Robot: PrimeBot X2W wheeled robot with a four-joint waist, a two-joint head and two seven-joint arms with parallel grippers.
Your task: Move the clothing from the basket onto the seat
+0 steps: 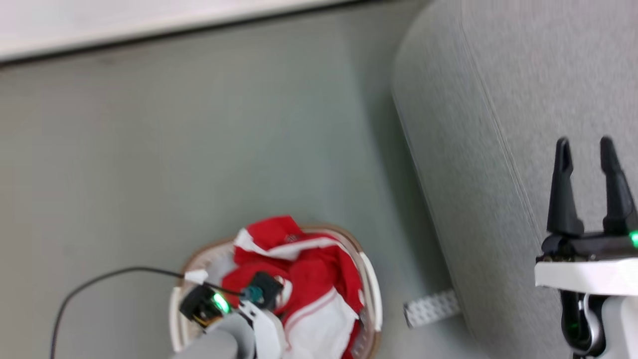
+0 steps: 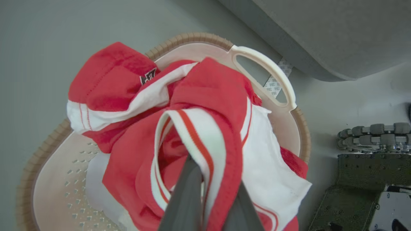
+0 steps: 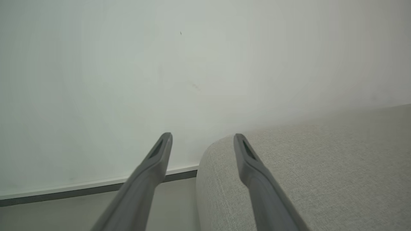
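The white basket [image 1: 371, 284] with its tan rim stands on the floor at the bottom middle of the head view. It is heaped with red and white clothing [image 1: 309, 271]. My left arm [image 1: 224, 336] reaches down into the heap. In the left wrist view my left gripper [image 2: 213, 184] is shut on a white, red-striped fold of the clothing [image 2: 196, 128], which is drawn up between the fingers [image 2: 188, 195]. The right finger's tip is covered by cloth. The basket rim [image 2: 189, 38] curves behind the heap. My right gripper [image 1: 585, 149] is open and holds nothing above the grey seat [image 1: 498, 99], whose rounded corner [image 3: 305, 179] lies under its fingers [image 3: 151, 170].
A white perforated strip [image 1: 431, 308] lies on the floor between basket and seat. A black cable [image 1: 99, 279] loops off my left wrist. My wheeled base [image 2: 372, 141] stands to the right of the basket. A pale wall with a dark baseboard [image 1: 149, 42] runs behind.
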